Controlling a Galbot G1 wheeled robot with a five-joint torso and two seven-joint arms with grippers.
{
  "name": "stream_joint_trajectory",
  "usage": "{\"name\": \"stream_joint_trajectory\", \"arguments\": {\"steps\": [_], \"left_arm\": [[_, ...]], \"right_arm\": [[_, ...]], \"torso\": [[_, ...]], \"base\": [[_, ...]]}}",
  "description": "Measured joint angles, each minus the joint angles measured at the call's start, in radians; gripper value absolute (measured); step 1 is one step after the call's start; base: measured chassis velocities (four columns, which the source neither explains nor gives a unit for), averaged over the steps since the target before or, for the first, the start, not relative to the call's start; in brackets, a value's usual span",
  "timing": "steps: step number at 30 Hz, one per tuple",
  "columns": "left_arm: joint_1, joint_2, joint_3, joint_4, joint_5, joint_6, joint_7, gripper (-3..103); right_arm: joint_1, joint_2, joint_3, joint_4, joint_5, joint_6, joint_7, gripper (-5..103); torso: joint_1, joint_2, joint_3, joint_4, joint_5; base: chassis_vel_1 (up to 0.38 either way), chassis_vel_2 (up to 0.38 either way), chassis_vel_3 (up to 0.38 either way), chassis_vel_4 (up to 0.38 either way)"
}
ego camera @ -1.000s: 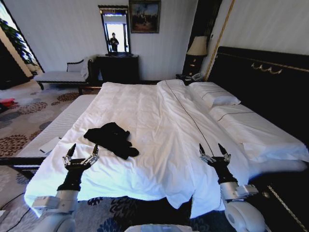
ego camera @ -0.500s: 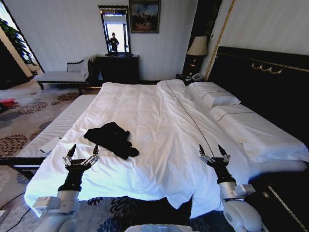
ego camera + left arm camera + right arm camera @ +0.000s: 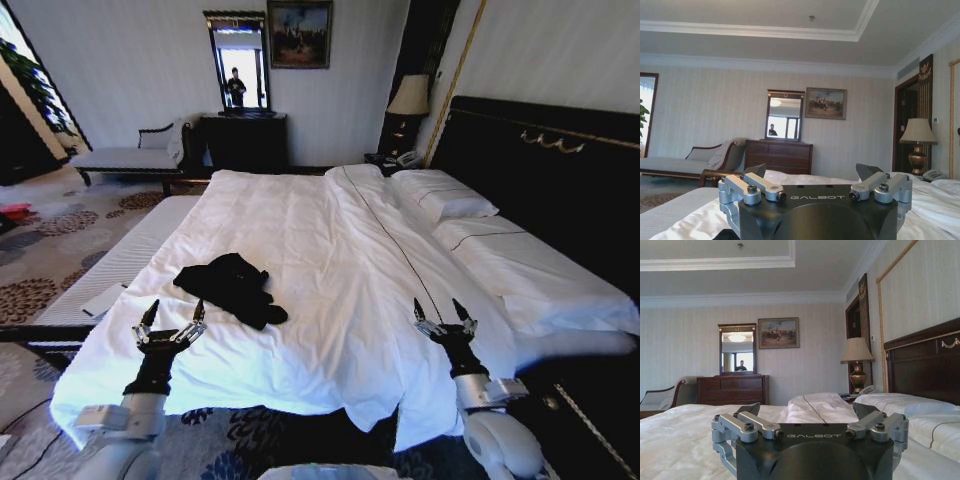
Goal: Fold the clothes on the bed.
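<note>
We read "GALBOT", pale raised lettering, on dark housing of left gripper (image 3: 815, 176), just behind its fingers, in left wrist view. Same "GALBOT" on housing of right gripper (image 3: 807, 415) in right wrist view. We find no other legible text.

Hotel bedroom: bed (image 3: 330, 260), lamp (image 3: 408, 97), dresser (image 3: 243, 140)
</note>
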Motion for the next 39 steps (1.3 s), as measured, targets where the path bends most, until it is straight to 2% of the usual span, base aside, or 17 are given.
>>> {"name": "stream_joint_trajectory", "arguments": {"steps": [31, 39], "left_arm": [[-0.019, -0.002, 0.010, 0.035, 0.018, -0.008, 0.005, 100], [-0.027, 0.001, 0.012, 0.044, 0.018, -0.008, 0.005, 100]], "right_arm": [[0.039, 0.016, -0.022, -0.063, 0.000, 0.014, -0.027, 100], [0.048, 0.022, -0.033, -0.071, -0.003, 0.014, -0.026, 100]], "torso": [[0.000, 0.000, 0.000, 0.0000, 0.0000], [0.000, 0.000, 0.000, 0.0000, 0.0000]], "base": [[0.000, 0.000, 0.000, 0.000], [-0.031, 0.118, 0.023, -0.123]]}}
